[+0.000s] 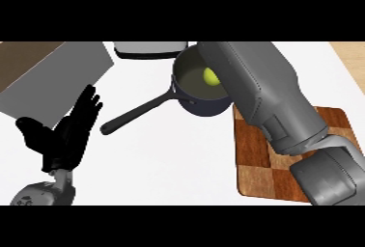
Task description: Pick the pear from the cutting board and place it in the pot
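Observation:
The yellow-green pear lies inside the dark pot, close to the pot's right side. The pot's long black handle points down and to the left. At the right lies the wooden cutting board, with nothing showing on its visible part. My right forearm stretches from the lower right across the board and over the pot's right rim; its hand does not show. My left hand rests open at the lower left, fingers up, well apart from the pot.
A grey slab lies at the upper left beside a brown wooden surface. A white and black appliance stands just behind the pot. White counter spreads between my left hand and the board.

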`<state>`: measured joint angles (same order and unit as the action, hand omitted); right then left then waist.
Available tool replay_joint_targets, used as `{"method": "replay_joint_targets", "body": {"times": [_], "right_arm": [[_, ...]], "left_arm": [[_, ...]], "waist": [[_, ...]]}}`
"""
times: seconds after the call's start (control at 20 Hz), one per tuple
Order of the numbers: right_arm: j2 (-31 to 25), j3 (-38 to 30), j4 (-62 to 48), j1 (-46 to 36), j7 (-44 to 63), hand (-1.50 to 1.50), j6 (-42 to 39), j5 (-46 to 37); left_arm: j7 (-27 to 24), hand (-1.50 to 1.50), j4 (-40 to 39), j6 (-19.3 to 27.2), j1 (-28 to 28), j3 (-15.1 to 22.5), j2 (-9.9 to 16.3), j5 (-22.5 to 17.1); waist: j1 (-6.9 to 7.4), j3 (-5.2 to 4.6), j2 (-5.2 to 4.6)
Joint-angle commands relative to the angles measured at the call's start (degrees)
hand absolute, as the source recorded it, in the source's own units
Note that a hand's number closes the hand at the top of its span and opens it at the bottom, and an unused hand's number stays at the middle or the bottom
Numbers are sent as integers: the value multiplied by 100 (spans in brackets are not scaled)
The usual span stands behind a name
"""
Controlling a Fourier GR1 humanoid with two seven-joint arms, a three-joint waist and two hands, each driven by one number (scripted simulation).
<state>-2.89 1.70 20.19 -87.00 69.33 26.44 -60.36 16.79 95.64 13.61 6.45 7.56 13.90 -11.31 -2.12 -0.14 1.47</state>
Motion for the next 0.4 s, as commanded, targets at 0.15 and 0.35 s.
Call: {"method": "replay_joint_targets", "body": {"times": [0.15, 0.35], "right_arm": [[-179, 166, 415, -113, 1578, -150, 1856, -1066], [-298, 36, 537, -155, 1579, -150, 1890, -1567]], "left_arm": [[-41, 0, -75, 15, -203, 58, -8, 79], [20, 0, -19, 50, -89, -55, 3, 12]], "waist": [[-161, -14, 92], [-298, -16, 159]]}}
